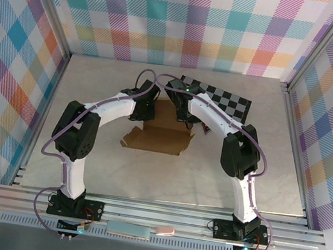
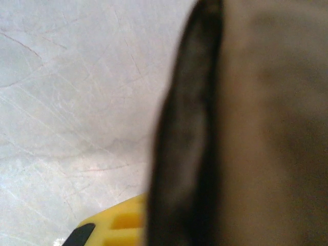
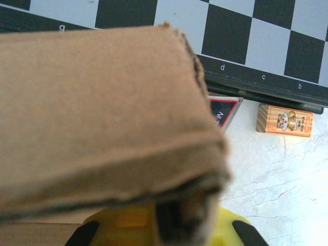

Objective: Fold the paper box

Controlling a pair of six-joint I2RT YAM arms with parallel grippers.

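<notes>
The paper box point(image 1: 160, 133) is brown cardboard lying partly folded at the table's middle, its front flaps spread flat. My left gripper point(image 1: 145, 110) sits at the box's back left and my right gripper point(image 1: 185, 114) at its back right. In the left wrist view a raised cardboard wall point(image 2: 271, 128) stands very close, its dark edge running down between the yellow jaws. In the right wrist view a doubled cardboard wall point(image 3: 97, 113) comes down into the yellow jaws. Both grippers look shut on the cardboard.
A black-and-grey checkered board point(image 1: 224, 99) lies behind the box at the right. A small wooden block with a tiger picture point(image 3: 285, 121) and a dark card with a red edge point(image 3: 224, 111) lie beside the board point(image 3: 246, 31). Patterned walls enclose the table.
</notes>
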